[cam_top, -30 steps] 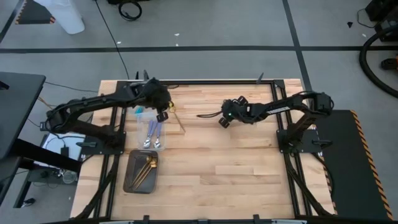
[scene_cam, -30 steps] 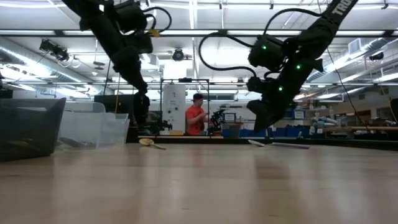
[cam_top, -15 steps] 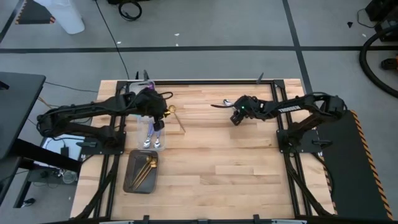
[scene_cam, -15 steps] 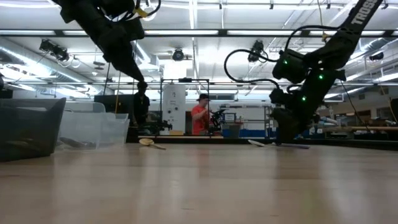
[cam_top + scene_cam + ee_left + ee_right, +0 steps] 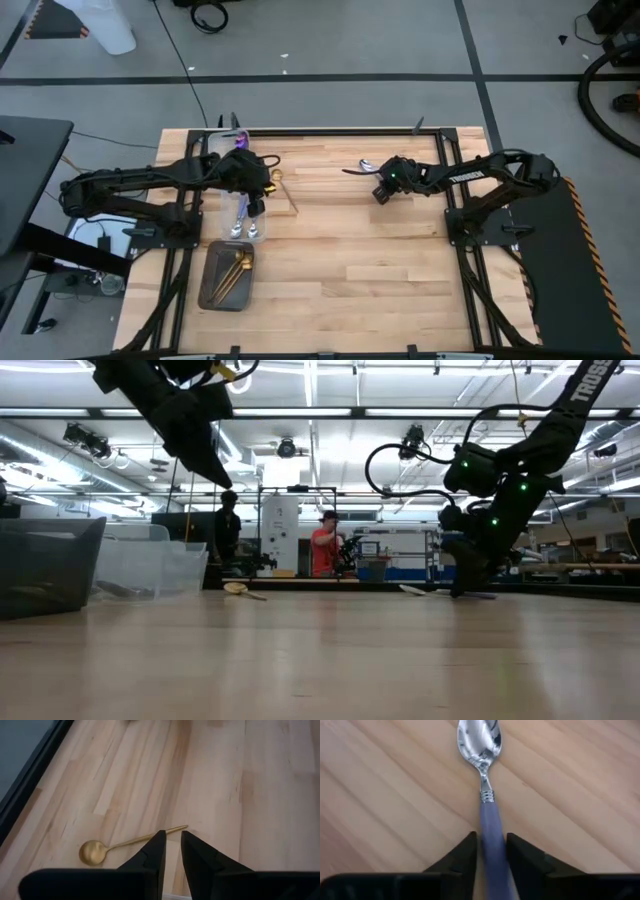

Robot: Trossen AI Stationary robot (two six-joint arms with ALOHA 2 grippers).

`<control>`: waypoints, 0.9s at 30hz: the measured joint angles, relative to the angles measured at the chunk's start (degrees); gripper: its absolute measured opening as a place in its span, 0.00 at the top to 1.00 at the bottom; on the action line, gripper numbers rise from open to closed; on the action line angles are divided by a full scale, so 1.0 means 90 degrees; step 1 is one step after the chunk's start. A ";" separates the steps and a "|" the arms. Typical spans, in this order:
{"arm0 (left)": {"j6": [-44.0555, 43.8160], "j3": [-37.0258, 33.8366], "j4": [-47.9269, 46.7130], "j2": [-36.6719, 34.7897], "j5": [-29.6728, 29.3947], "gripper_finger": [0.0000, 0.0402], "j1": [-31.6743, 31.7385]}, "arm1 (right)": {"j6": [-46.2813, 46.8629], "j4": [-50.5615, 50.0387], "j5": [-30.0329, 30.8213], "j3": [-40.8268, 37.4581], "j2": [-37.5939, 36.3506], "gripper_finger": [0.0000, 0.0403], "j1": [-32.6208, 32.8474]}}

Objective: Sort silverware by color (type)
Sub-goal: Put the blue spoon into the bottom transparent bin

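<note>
A spoon [image 5: 481, 750] with a shiny silver bowl and a blue-purple handle lies flat on the wood at the far right; its bowl [image 5: 366, 163] shows in the high view. My right gripper [image 5: 492, 851] is down at the table on it. A gold spoon [image 5: 130, 841] lies flat on the table, also seen from above [image 5: 286, 195]. My left gripper [image 5: 172, 845] hangs high above the clear bin's edge, just short of the gold spoon. Its fingers stand a narrow gap apart with nothing between them. My right gripper has the spoon's blue-purple handle [image 5: 491, 827] between its two fingers, a little behind the silver collar; the handle fills the gap. The fingers slant down and point along the spoon toward its bowl. The spoon lies flat on the table [image 5: 430, 592].
The clear bin [image 5: 226, 205] at the left holds spoons with blue handles [image 5: 245, 225]. In front of it the dark tray [image 5: 212, 288] holds gold spoons. A black frame runs along the table's far edge [image 5: 330, 130]. People stand in the room behind [image 5: 322, 550].
My right gripper has gone toward the table's right edge and come down from well above the wood to the blue-handled spoon, which has stayed where it lay. My left arm has swung a little toward the near edge and stays high.
</note>
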 joint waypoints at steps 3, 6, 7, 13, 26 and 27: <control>0.0006 0.0000 -0.0002 0.0002 -0.0002 0.83 -0.0054 | 0.0004 -0.0056 -0.0030 0.0000 0.0000 0.83 0.0039; 0.0006 0.0000 -0.0042 0.0002 -0.0004 0.83 -0.0086 | 0.0039 -0.0041 0.0000 0.0000 0.0000 0.86 0.0142; 0.0008 0.0000 -0.0054 0.0002 -0.0004 0.83 -0.0086 | 0.0045 -0.0004 -0.0003 0.0000 0.0000 0.86 0.0179; 0.0038 0.0000 -0.0131 0.0005 -0.0007 0.83 -0.0086 | 0.0150 -0.0032 -0.0193 0.0127 -0.0005 0.86 0.0450; 0.1267 0.0004 0.0693 0.0395 -0.0941 0.59 -0.0333 | 0.0190 0.0109 -0.0638 0.1010 -0.0020 0.85 0.0916; 0.1430 0.0002 0.0825 0.0460 -0.0943 0.55 -0.0365 | 0.0223 0.0192 -0.0706 0.1037 -0.0021 0.85 0.0940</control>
